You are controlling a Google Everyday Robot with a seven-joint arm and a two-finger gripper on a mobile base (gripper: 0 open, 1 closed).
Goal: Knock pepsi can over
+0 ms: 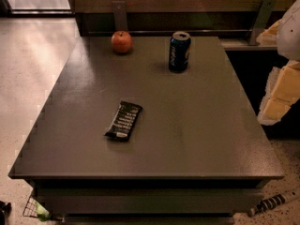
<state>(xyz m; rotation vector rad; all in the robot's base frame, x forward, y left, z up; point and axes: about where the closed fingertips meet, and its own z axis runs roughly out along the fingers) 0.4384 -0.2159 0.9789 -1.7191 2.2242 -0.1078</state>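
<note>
Over on the left there was pale speckled floor [28, 64] with a bright patch of light on it. Then came the big dark grey table [197, 139] that filled most of the shot.

The red apple [121, 41] sat near the back edge, left of centre. Well in front of it, out in the middle-left of the top, a black candy bar wrapper [123, 121] lay flat at a slight angle with pale print on it.

To the right of the apple, also near the back edge, was the pepsi can [179, 52]. It stood upright with its silver top showing, apart from the apple and touching nothing but the tabletop.

At the far right the gripper [280, 95] hung off the side of the table, a pale yellowish-white shape cut off by the frame. It was well apart from the can and not over the tabletop. Honestly no way to say if it was spread or pressed together.

Down on the floor at the bottom right lay a striped black-and-white stick thing [273, 203].
</note>
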